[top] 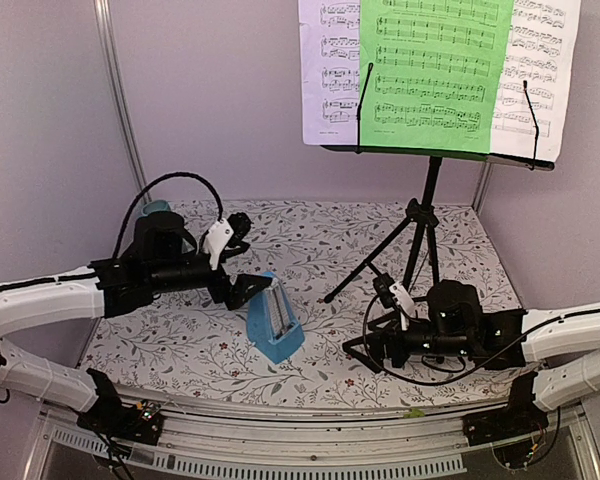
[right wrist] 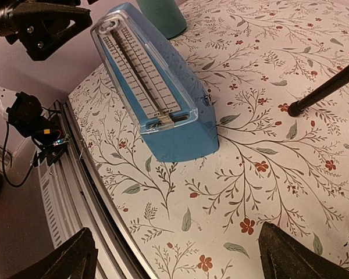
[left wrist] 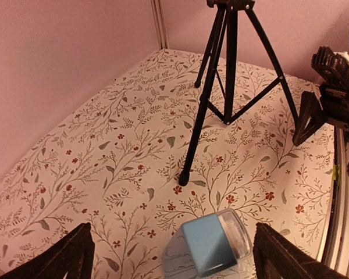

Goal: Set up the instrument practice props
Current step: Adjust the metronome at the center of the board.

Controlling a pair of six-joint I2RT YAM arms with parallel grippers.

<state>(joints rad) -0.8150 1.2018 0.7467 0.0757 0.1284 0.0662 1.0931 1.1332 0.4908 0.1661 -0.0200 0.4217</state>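
- While both arms hang low over the flowered table (top: pixel 310 235), the small blue metronome (top: pixel 275 318) stands upright a little toward 7 o'clock of the table's middle, its scale face turned to the right arm.
- From my top camera, the black music stand (top: pixel 430 190) rises at about 2 o'clock of the metronome, well apart from it, its tripod feet planted on the cloth.
- Its perforated desk carries the sheet-music pages: a green page (top: pixel 435 70) in the middle overlaps white pages (top: pixel 330 75) on either side, and two thin black wire arms lie across them.
- My left gripper (top: pixel 248 258) sits just at 10 o'clock of the metronome's top, fingers spread wide.
- My left wrist camera shows the metronome low in the gap between those fingers, with neither finger touching it.
- My right gripper (top: pixel 372 320) is at 3 o'clock of the metronome, near the closest tripod foot, fingers spread wide and holding nothing.
- Its wrist camera looks across bare cloth at the metronome's clear front cover, with one stand leg ending at the upper right.
- A teal cup (right wrist: pixel 160 14) stands at 10 o'clock on the table, beyond the metronome and partly hidden behind the left arm in the top view.
- Along 6 o'clock a metal rail (top: pixel 330 440) runs the table's near edge, where both arm bases are bolted.
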